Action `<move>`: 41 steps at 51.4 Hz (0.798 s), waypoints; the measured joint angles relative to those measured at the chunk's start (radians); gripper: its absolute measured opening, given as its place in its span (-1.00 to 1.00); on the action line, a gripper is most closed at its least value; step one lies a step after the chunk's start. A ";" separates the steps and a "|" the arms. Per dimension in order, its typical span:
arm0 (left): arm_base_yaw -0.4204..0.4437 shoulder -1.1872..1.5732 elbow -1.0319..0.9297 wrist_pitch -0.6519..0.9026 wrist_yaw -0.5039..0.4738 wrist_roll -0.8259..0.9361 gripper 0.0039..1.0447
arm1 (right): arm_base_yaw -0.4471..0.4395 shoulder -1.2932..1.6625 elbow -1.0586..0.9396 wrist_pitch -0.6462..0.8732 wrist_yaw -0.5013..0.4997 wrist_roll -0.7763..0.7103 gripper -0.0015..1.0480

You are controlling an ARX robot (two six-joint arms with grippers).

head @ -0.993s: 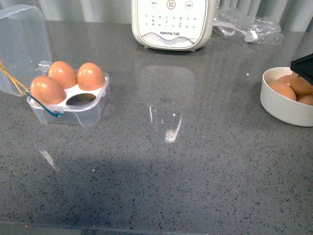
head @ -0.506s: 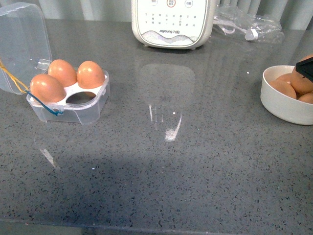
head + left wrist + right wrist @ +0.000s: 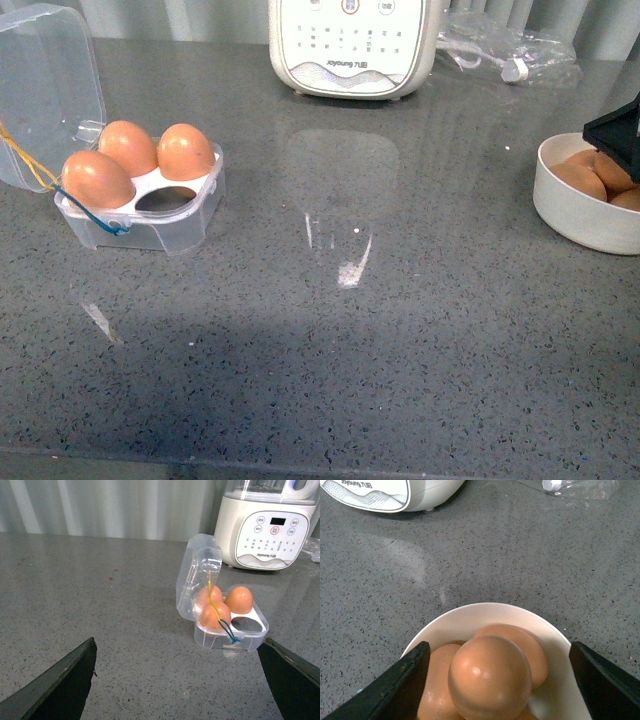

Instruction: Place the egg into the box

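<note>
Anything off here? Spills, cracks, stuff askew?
Nothing stands out. The box sits flat, lid open, three eggs seated, one slot empty. The piled eggs in the white bowl look intact; no spills.

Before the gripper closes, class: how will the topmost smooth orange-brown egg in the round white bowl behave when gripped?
The topmost egg looks glossy and round, so probably slippery between the dark fingers. Perched on other eggs, it may roll. Likely fragile if squeezed.
</note>
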 joint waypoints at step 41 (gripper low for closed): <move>0.000 0.000 0.000 0.000 0.000 0.000 0.87 | 0.271 -0.136 0.160 -0.117 -0.106 0.177 -0.25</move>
